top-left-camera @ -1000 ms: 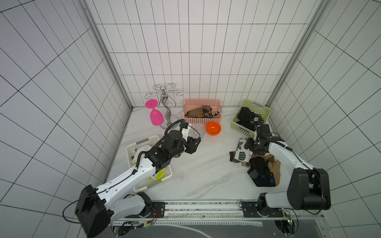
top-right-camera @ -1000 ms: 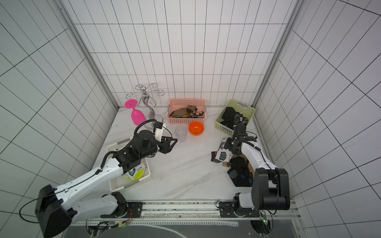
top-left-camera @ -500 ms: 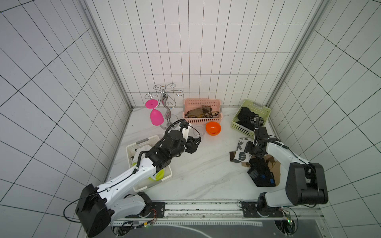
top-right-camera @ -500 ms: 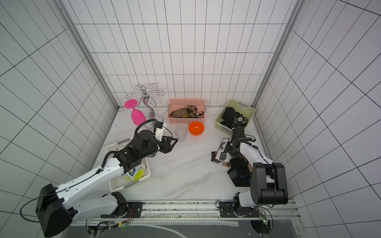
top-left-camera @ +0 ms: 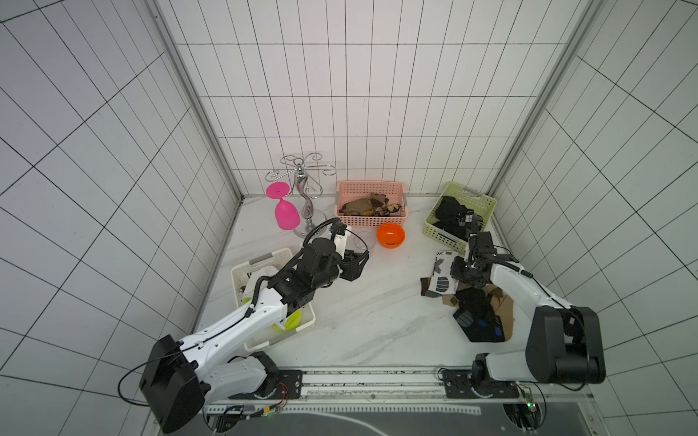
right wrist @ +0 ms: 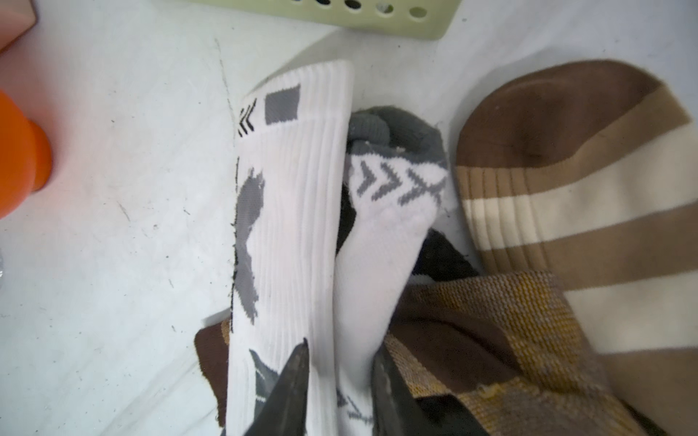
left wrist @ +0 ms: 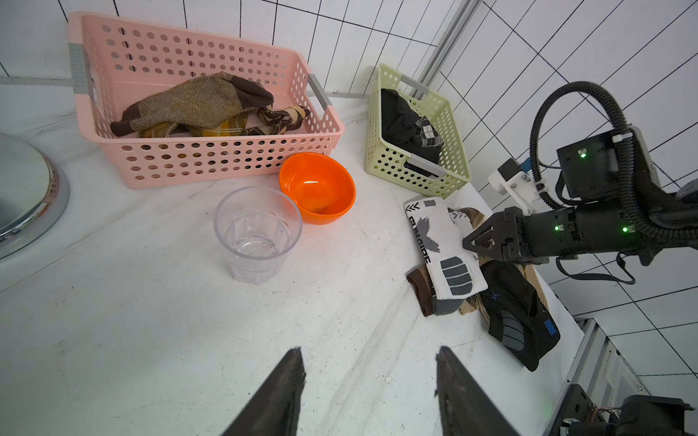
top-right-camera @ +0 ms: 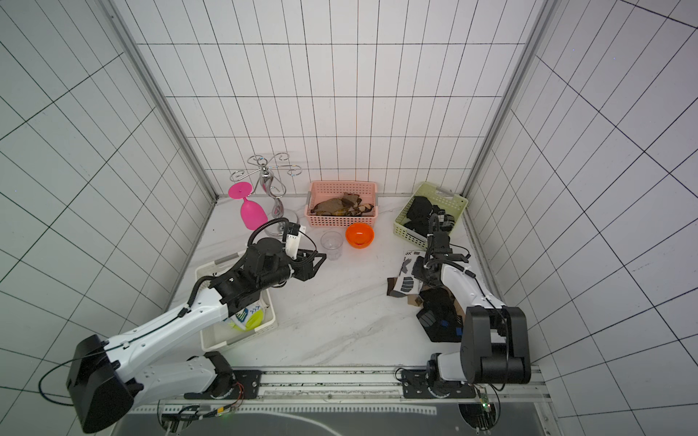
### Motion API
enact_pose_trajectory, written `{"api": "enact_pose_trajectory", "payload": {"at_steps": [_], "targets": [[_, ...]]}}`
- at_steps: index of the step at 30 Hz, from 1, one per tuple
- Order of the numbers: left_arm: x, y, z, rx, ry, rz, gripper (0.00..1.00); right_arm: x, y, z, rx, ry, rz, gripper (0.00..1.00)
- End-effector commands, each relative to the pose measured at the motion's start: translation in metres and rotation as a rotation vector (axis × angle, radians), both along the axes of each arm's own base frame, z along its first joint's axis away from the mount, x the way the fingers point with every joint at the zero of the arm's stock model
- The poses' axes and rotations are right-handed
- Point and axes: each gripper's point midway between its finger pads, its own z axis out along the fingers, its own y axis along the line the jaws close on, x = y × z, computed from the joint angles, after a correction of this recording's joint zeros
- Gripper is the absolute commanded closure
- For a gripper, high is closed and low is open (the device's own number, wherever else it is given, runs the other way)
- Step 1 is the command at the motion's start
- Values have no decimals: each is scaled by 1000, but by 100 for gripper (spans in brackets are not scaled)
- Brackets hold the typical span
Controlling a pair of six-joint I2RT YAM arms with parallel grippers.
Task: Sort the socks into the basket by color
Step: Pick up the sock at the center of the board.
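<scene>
The white basket [top-left-camera: 241, 270] stands on the left side of the table and holds a white and neon-yellow sock [top-right-camera: 247, 319] under the left arm. Just beyond it the left gripper [left wrist: 370, 358] hangs above bare marble with its jaws well apart and nothing between them, well apart from every sock. Ahead of it stand a clear tumbler [left wrist: 258, 234] and an orange bowl [left wrist: 317, 188], with the pink basket [left wrist: 211, 162] of brown plaid socks [left wrist: 196, 105] behind them. Further right the green basket [left wrist: 415, 170] holds black socks [left wrist: 404, 124]. Below it, on the right side of the table, lies the unsorted pile: a long white sock with grey marks [right wrist: 294, 226], a white chevron sock [right wrist: 381, 234] beside it, a tan plaid sock [right wrist: 491, 302], a brown-striped sock [right wrist: 585, 188] and a black sock with a blue mark [left wrist: 517, 313]. The right gripper [right wrist: 342, 345] is down on this pile, its jaws straddling the edge of the long white sock and the white chevron sock beside it
</scene>
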Motion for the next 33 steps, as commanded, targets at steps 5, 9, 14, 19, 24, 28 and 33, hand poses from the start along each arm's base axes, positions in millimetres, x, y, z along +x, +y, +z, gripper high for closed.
{"api": "enact_pose_trajectory", "payload": {"at_steps": [5,9,14,19,24,28,33], "targets": [[3,-3,7,-13,-23,4,43,-7,20,-20,76,38,64,61],[3,-2,8,-13,-25,7,43,-5,26,-25,111,30,76,62],[4,-2,6,-10,-21,10,43,-4,32,-23,140,11,95,84],[5,-2,6,-7,-23,13,43,-1,35,-7,143,-23,117,100],[5,-2,9,-11,-36,10,42,2,41,16,150,-72,146,100],[4,-5,11,-16,-47,-9,41,5,53,40,187,-123,186,100],[-1,-13,15,-28,-77,-56,40,7,71,80,237,-220,250,100]]}}
